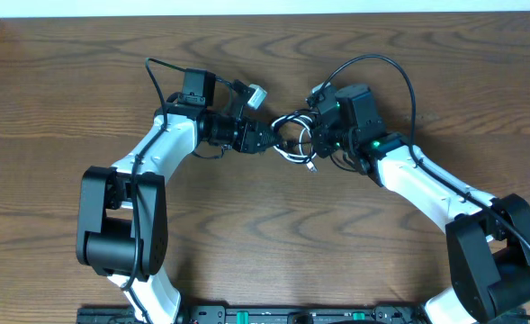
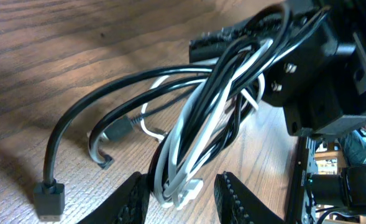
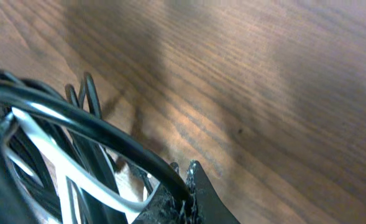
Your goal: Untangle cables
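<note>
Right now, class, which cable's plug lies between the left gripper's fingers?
The white cable: its plug sits there, while the black cable ends in the air, aside.

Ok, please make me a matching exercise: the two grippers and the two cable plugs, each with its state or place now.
1 left gripper
2 right gripper
3 black plug
4 white plug

A shut on the cables
B between the left gripper's fingers
C open, with the cables inside
D hanging in the air

Pairs: 1-C, 2-A, 3-D, 4-B

Overhead downward; wrists close on cables [image 1: 293,139]
</note>
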`<state>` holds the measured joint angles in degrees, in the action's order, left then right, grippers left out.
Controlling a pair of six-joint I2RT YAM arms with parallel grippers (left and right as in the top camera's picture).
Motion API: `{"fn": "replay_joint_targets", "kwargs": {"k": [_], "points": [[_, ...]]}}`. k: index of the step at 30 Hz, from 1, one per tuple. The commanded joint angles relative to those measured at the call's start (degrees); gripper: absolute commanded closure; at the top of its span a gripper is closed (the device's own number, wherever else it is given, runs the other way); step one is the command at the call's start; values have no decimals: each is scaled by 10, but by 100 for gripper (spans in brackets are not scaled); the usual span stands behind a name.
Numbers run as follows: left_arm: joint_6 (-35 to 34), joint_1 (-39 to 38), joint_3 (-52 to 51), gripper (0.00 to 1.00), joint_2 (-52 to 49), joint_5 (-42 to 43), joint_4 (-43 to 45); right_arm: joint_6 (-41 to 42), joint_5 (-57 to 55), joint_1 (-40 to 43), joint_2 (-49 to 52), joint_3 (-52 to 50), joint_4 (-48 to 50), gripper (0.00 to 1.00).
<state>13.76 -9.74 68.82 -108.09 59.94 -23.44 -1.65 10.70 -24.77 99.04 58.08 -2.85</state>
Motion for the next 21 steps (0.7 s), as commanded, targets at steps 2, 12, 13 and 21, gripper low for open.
{"fn": "replay_joint_targets", "kwargs": {"k": [2,12,13,21], "points": [[-1,-17,-3,62,3,-42,-4,10,0,0,5,6,18,99],[-142,-53,-3,59,3,-193,-5,10,0,0,5,6,22,99],[-149,-54,-3,59,3,-193,-5,9,0,0,5,6,22,99],[-154,-54,-3,75,3,-196,-5,9,0,0,5,6,18,98]]}}
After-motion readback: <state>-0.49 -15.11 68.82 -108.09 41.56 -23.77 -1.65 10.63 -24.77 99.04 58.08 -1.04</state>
